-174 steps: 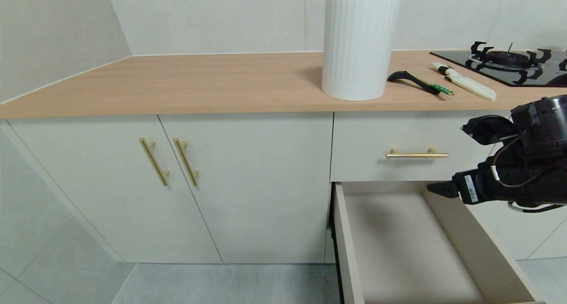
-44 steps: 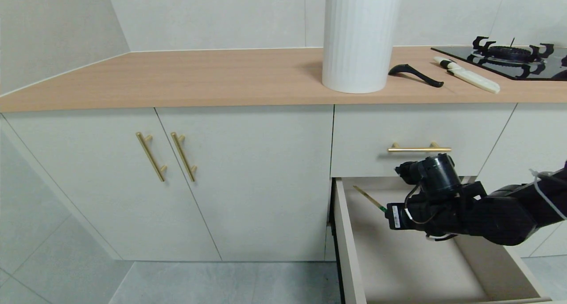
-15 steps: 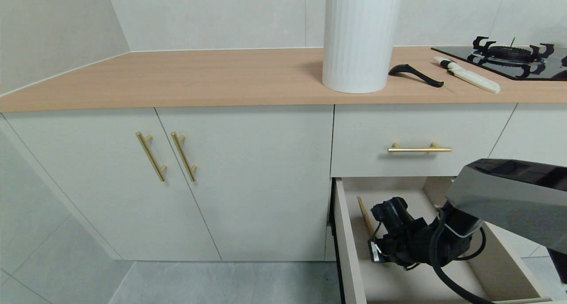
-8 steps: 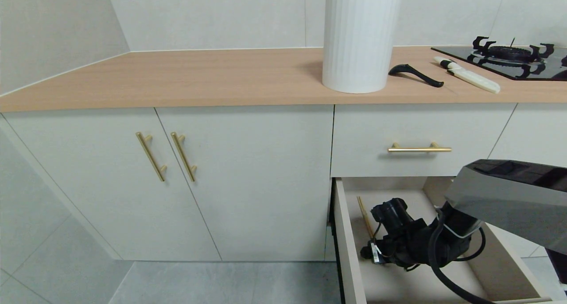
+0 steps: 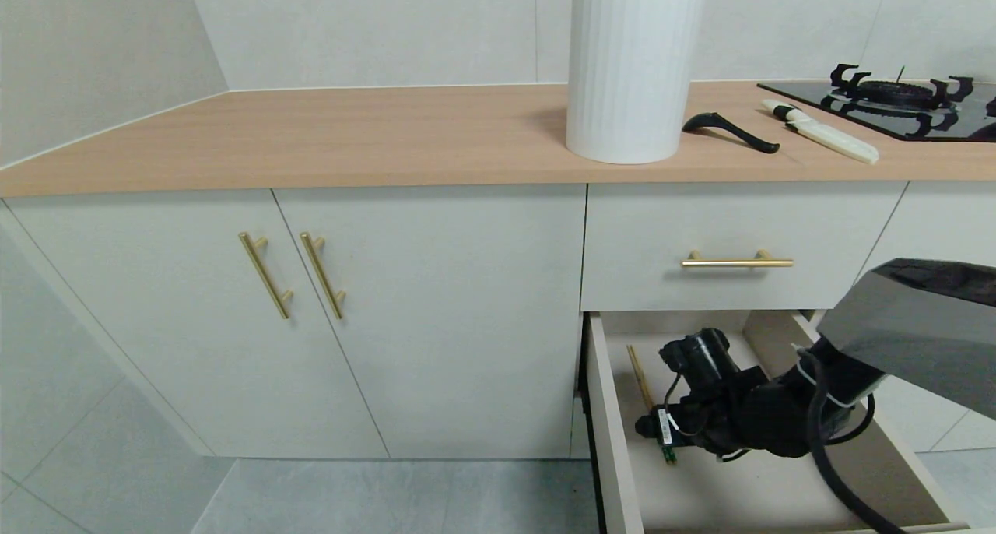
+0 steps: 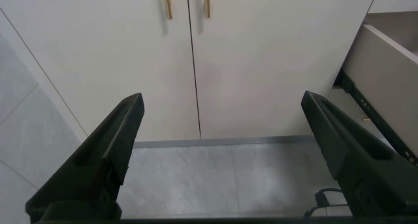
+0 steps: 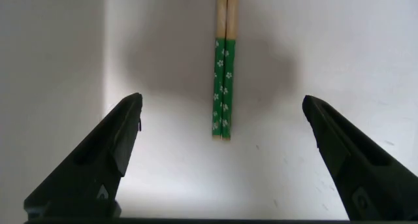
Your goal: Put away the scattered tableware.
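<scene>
Chopsticks [image 7: 223, 54] loose by splayed right pincer [image 7: 222, 103]

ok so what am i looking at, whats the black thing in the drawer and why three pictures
It's a two-armed kitchen robot. The wide picture is from its head camera; the other two from cameras on its wrists. The black thing is its right arm: the right claw hangs open over a pair of wooden chopsticks with green flowered ends lying in the open pale drawer. The left claw is open, empty. A curved black ladle and white knife lie on the wooden countertop.
</scene>
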You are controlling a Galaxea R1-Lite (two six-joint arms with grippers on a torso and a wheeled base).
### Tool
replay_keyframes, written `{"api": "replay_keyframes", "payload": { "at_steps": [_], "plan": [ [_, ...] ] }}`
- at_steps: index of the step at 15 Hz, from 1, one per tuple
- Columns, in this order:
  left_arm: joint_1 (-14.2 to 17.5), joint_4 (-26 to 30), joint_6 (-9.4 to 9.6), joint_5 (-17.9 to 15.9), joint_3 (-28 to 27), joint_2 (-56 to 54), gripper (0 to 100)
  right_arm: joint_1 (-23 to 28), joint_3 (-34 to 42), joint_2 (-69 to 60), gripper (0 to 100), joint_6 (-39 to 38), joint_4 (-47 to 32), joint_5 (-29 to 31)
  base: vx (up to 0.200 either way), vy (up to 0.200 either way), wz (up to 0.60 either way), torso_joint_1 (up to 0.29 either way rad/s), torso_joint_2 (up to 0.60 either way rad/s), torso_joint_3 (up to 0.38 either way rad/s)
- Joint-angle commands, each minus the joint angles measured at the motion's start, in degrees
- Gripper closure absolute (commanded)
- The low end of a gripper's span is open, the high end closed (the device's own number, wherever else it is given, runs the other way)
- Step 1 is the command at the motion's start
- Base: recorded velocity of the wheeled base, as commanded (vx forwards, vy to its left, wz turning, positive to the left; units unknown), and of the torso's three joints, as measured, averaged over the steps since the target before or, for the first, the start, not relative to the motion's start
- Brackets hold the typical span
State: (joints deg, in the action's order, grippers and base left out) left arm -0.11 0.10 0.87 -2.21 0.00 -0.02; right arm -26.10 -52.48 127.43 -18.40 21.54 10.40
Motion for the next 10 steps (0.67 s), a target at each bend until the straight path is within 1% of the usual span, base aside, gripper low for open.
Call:
{"api": "replay_keyframes", "payload": {
  "at_steps": [1, 2, 4, 5, 10],
  "plan": [
    [0.0, 0.0, 0.01, 0.0, 0.0, 0.0, 0, 0.1, 1.3, -7.4, 0, 0.0, -0.9, 0.1, 0.000, 0.000, 0.00, 0.000, 0.00, 0.000],
    [0.0, 0.0, 0.01, 0.0, 0.0, 0.0, 0, 0.3, 2.6, -12.6, 0, 1.7, -0.8, 0.1, 0.000, 0.000, 0.00, 0.000, 0.00, 0.000],
    [0.0, -0.1, 0.01, 0.0, 0.0, 0.0, 0, 0.4, 3.6, -16.5, 0, 3.2, -0.8, 0.1, 0.000, 0.000, 0.00, 0.000, 0.00, 0.000],
    [0.0, 0.0, 0.01, 0.0, 0.0, 0.0, 0, 0.7, 4.2, -21.0, 0, 4.2, -0.9, 0.1, 0.000, 0.000, 0.00, 0.000, 0.00, 0.000],
    [0.0, 0.0, 0.01, 0.0, 0.0, 0.0, 0, 3.2, 4.9, -30.3, 0, 7.4, -0.9, 0.1, 0.000, 0.000, 0.00, 0.000, 0.00, 0.000]
  ]
}}
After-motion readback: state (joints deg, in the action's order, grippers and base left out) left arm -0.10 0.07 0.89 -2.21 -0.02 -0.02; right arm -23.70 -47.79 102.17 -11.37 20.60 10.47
